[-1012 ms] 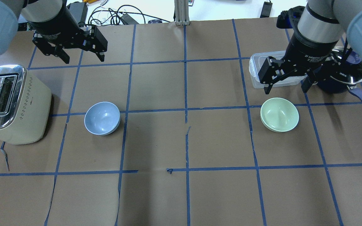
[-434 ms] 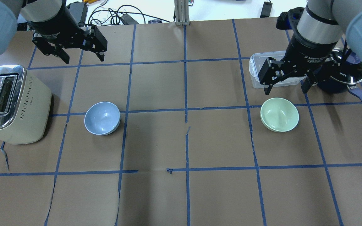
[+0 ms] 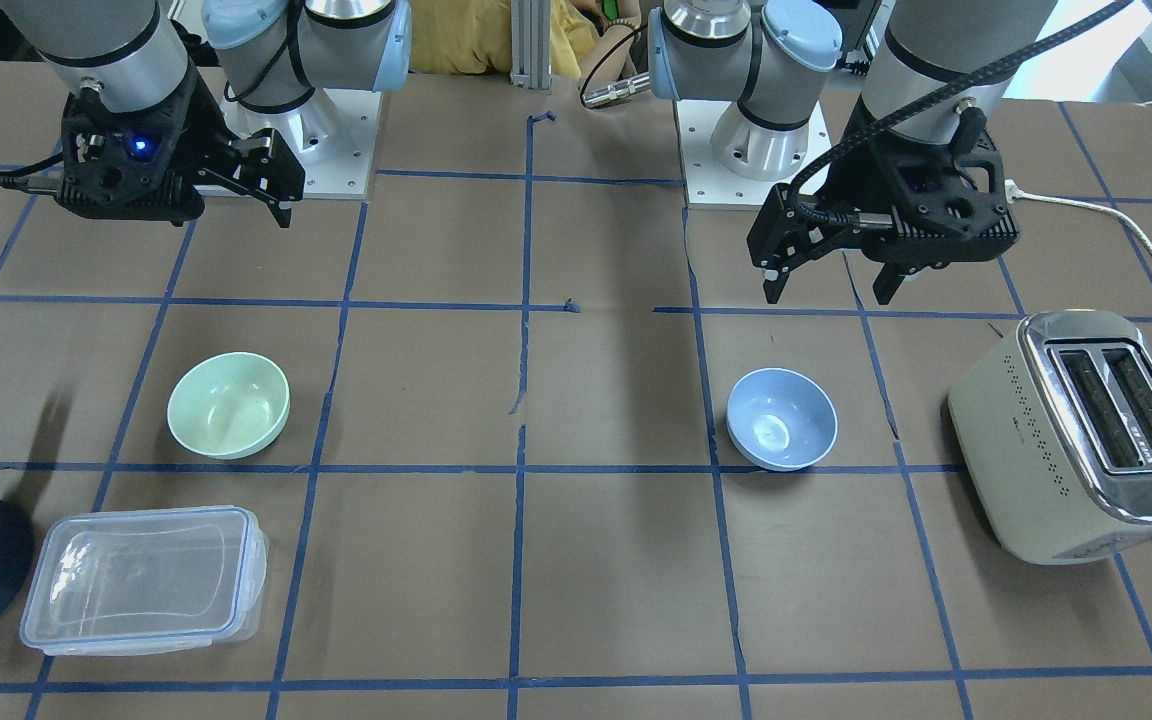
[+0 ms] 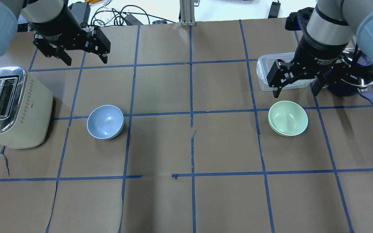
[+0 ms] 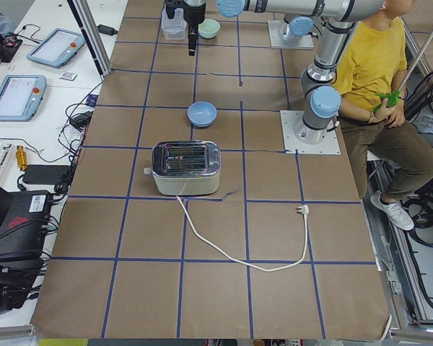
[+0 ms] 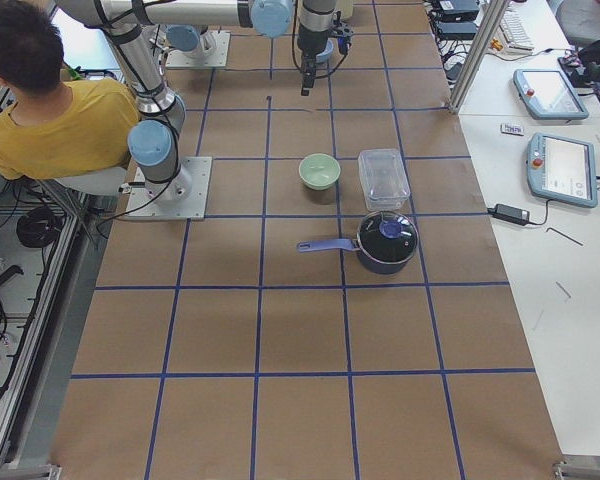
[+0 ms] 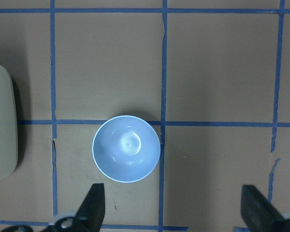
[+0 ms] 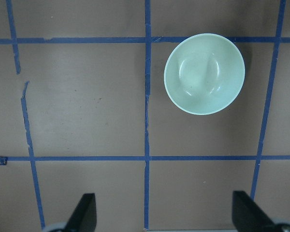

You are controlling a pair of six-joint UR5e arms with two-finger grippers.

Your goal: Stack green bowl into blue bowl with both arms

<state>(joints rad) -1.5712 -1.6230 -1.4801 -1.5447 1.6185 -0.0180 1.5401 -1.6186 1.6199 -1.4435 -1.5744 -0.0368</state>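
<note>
The green bowl point(image 4: 288, 118) stands upright and empty on the table's right half; it also shows in the front view point(image 3: 228, 405) and the right wrist view point(image 8: 204, 73). The blue bowl point(image 4: 105, 122) stands upright and empty on the left half, also in the front view point(image 3: 781, 419) and the left wrist view point(image 7: 126, 148). My right gripper point(image 4: 294, 94) is open, high above the table just beyond the green bowl. My left gripper point(image 4: 86, 61) is open, high above the table beyond the blue bowl. Both are empty.
A cream toaster point(image 4: 15, 106) stands left of the blue bowl, its cord point(image 3: 1136, 230) trailing towards the robot. A clear lidded container point(image 4: 264, 74) and a navy saucepan point(image 4: 364, 69) with a glass lid stand beyond the green bowl, under the right arm.
My right arm has not moved. The bowls and the left arm have not moved.
</note>
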